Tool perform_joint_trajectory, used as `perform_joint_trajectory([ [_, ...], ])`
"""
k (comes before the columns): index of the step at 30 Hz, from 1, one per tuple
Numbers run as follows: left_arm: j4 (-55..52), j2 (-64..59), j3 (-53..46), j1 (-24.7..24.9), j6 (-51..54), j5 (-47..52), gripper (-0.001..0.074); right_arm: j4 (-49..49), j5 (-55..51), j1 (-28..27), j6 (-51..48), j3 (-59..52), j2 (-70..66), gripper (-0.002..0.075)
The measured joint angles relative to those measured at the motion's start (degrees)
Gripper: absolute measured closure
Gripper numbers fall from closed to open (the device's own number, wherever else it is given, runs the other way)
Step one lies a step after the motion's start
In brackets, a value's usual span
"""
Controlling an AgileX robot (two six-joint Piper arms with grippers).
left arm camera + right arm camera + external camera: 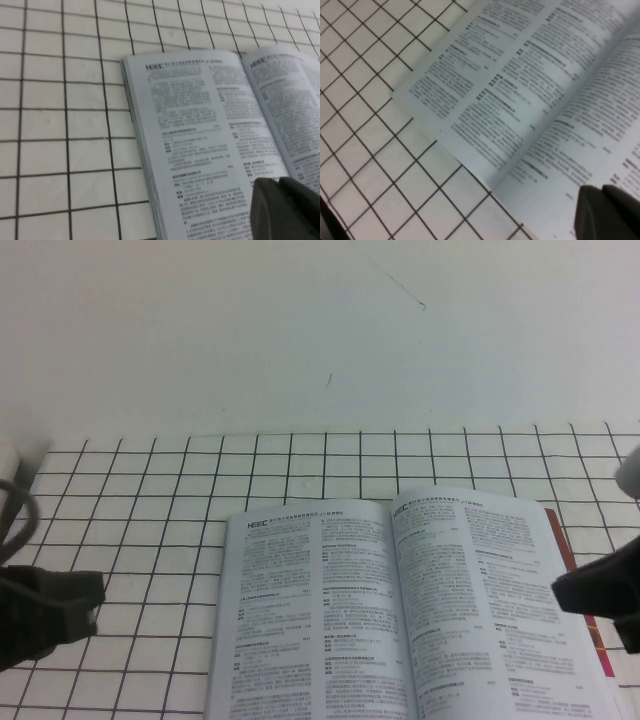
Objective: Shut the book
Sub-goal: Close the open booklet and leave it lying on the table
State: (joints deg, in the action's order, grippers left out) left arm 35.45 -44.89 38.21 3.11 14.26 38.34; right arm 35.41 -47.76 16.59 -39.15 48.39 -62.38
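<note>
On the gridded mat point(150, 500), near centre, the book point(400, 610) lies fully open, pages up; I judge closing not yet begun. The left gripper point(80, 605) sits apart off its left side, the right gripper point(585, 590) over its right edge; wide or narrow, I cannot tell.

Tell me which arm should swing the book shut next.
Right, probably. The right gripper hangs at the right page edge of the book, by the red cover, so it could lift that side over. The left gripper sits over the grid mat, clear of the pages.
</note>
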Motion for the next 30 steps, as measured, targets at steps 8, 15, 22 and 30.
perform_joint_trajectory([
  [8,6.45,-14.77,0.00,0.00,4.50,0.94,0.0739,5.23,1.30,4.27,-4.43,5.80,-16.27,0.0729],
  [15,11.54,-25.23,0.00,0.00,4.79,-4.26,0.0739,4.37,6.61,9.71,-4.53,10.16,-28.80,0.0729],
  [22,16.05,-33.36,0.00,0.00,6.11,-8.03,0.0739,-1.47,8.09,10.15,-0.89,17.31,-39.57,0.0729],
  [30,26.53,-41.05,0.09,0.00,20.42,-10.11,0.0739,-12.75,7.97,10.15,7.25,21.35,-48.56,0.0729],
])
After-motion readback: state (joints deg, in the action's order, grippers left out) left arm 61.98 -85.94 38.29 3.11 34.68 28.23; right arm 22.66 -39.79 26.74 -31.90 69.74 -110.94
